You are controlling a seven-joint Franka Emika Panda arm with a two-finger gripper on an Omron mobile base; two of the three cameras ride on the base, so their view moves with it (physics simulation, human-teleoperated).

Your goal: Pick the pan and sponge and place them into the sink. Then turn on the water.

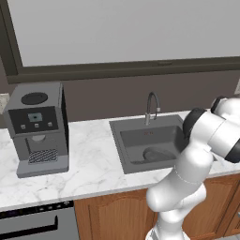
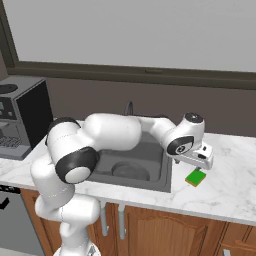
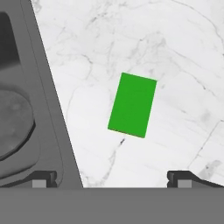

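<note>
Left base view: rectangular dark grey recessed sink [image 1: 125, 151] in white marble table [image 1: 89, 168]; round dark grey pan [image 1: 157, 153] already inside.

Right base view: hand [image 2: 198, 165] just above small green-and-yellow sponge [image 2: 195, 177], right of sink.

Hand view: fingers [image 3: 180, 178] spread wide; sponge long axis runs near-straight away, slightly tilted. Risk: jaws spanning long axis, corner grip slips.

Kitchen: marble counter [image 1: 93, 164] w/ sink [image 1: 123, 140], coffee machine [image 1: 40, 129], wood cabinets [image 2: 165, 227].

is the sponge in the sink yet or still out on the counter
Out. The sponge lies flat on the marble counter, beside the sink rim, green face up.
</note>
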